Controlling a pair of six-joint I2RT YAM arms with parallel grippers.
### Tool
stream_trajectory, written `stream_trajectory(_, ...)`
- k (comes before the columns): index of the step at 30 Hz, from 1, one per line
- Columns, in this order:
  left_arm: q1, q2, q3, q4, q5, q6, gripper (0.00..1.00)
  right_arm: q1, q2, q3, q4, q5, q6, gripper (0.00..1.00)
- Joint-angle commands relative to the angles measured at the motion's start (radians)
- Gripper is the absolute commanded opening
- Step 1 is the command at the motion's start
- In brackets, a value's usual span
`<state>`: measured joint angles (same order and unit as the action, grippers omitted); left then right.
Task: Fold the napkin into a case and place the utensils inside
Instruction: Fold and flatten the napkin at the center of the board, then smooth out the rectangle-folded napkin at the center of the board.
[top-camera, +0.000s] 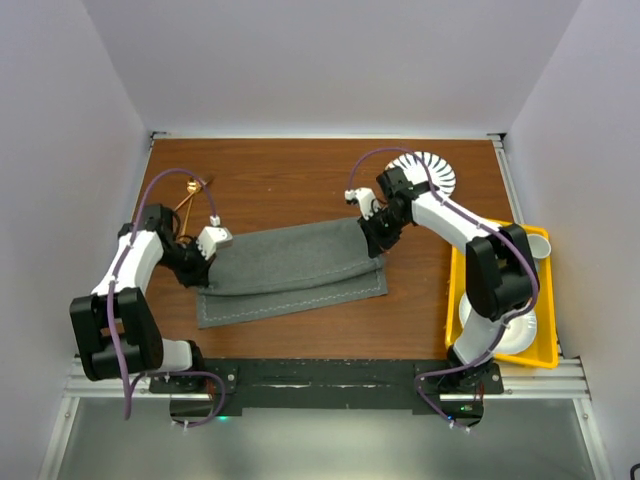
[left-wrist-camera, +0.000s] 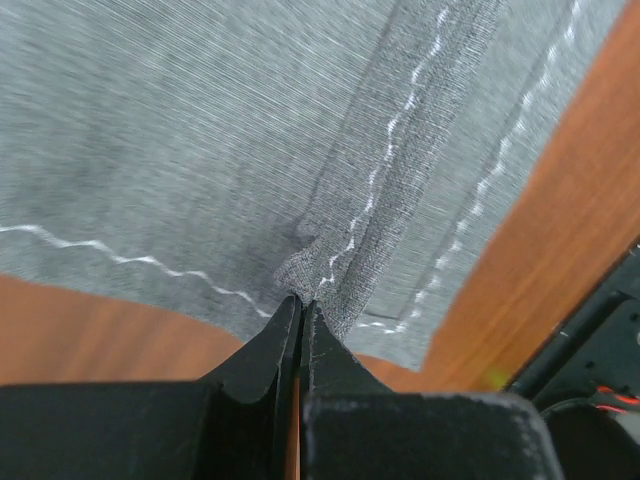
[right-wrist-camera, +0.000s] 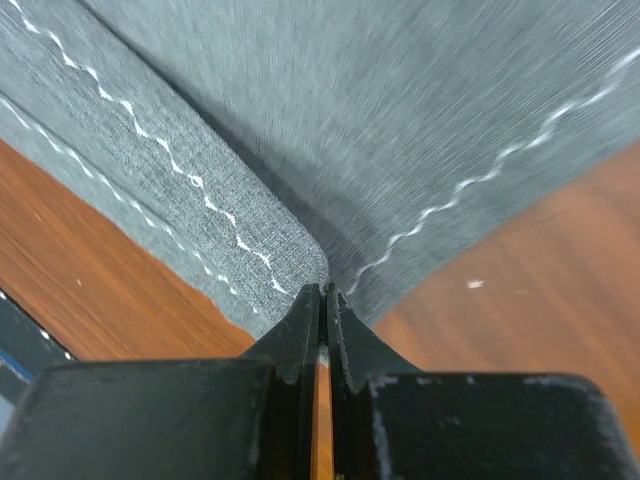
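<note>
Left end effector (left-wrist-camera: 300, 300) and right end effector (right-wrist-camera: 322, 290) each pinch a corner of the napkin (top-camera: 290, 272), half-folded on the counter (top-camera: 300, 190); a clean fold likely needs level, matched travel, hem laid on hem.

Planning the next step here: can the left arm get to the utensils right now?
Probably not yet. The utensils lie just beyond it with nothing between, but the left hand is shut on the napkin edge and would have to let go first.

walls (top-camera: 320, 60): plain white | table (top-camera: 290, 190): reddish-brown wood | light: even
</note>
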<state>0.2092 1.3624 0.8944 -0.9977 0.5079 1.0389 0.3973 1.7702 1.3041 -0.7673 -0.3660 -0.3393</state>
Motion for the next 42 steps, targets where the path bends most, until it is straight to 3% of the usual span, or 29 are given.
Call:
stream_trajectory(1, 0.001, -0.002, -0.09, 0.031, -0.042, 0.018, 0.0, 0.012, 0.024, -0.064, 0.068, 0.007, -0.018, 0.0)
stream_trajectory(9, 0.001, 0.014, -0.132, 0.117, -0.049, -0.022, 0.0, 0.021, 0.081, -0.065, 0.085, 0.041, -0.035, 0.0)
stream_trajectory(10, 0.001, 0.009, -0.129, 0.101, -0.042, -0.007, 0.09, 0.021, 0.075, -0.051, 0.07, 0.036, -0.047, 0.01)
stream_trajectory(11, 0.001, 0.001, -0.12, 0.05, -0.028, 0.018, 0.16, 0.02, 0.071, -0.039, 0.047, 0.027, -0.059, 0.11)
stream_trajectory(14, 0.004, -0.074, -0.115, -0.056, 0.02, 0.134, 0.33, 0.021, 0.031, 0.006, -0.053, -0.019, -0.104, 0.26)
stream_trajectory(15, 0.004, -0.119, -0.115, -0.077, 0.033, 0.183, 0.41, 0.021, 0.003, 0.012, -0.096, -0.027, -0.119, 0.39)
stream_trajectory(18, 0.004, -0.176, -0.106, -0.157, 0.047, 0.262, 0.49, 0.021, -0.02, 0.049, -0.194, -0.071, -0.188, 0.56)
stream_trajectory(21, 0.004, -0.184, -0.085, -0.203, 0.055, 0.285, 0.57, 0.02, 0.007, 0.087, -0.275, -0.094, -0.257, 0.6)
stream_trajectory(24, 0.002, -0.155, -0.051, -0.151, 0.087, 0.189, 0.64, 0.02, 0.043, 0.135, -0.231, -0.094, -0.199, 0.6)
stream_trajectory(29, 0.002, -0.062, 0.014, 0.036, 0.089, -0.052, 0.65, 0.023, 0.152, 0.247, -0.172, -0.087, -0.093, 0.6)
stream_trajectory(34, -0.024, 0.021, 0.028, 0.088, 0.066, -0.109, 0.64, 0.031, 0.228, 0.259, -0.181, -0.057, -0.101, 0.53)
stream_trajectory(38, -0.031, 0.076, -0.006, 0.045, 0.049, -0.065, 0.49, 0.035, 0.215, 0.199, -0.187, -0.053, -0.121, 0.38)
stream_trajectory(42, -0.034, 0.049, -0.051, 0.007, 0.031, -0.027, 0.38, 0.044, 0.181, 0.153, -0.199, -0.077, -0.142, 0.35)
